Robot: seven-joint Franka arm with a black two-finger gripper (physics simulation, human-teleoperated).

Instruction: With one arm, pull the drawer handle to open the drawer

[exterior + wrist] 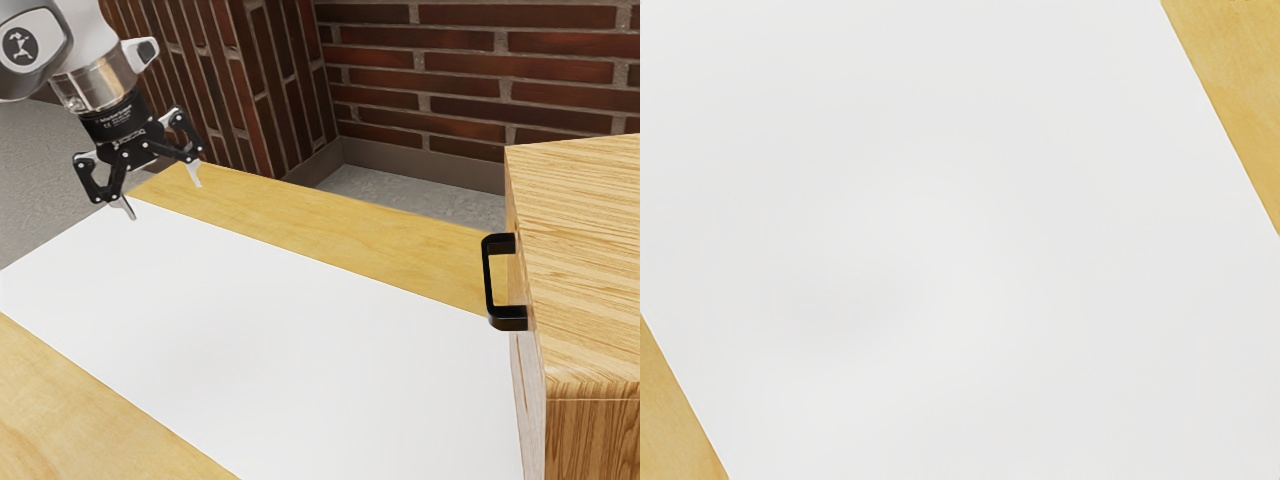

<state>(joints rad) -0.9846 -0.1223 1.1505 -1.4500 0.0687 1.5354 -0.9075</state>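
Note:
A light wooden drawer cabinet (585, 290) stands at the exterior view's right edge. A black U-shaped handle (498, 282) sticks out from its front face, toward the arm. The drawer front sits flush with the cabinet. My gripper (162, 196) hangs at the upper left of that view, above the far left part of the table, well away from the handle. Its two fingers (193, 174) are spread wide with nothing between them. In the wrist view the white table surface (940, 240) lies below my hand, with wooden strips (1240, 90) at two corners.
The table has a white top (260, 340) bordered by wood (330, 225). A red brick wall (470, 70) stands behind, with a grey floor (420, 195) beyond the table's far edge.

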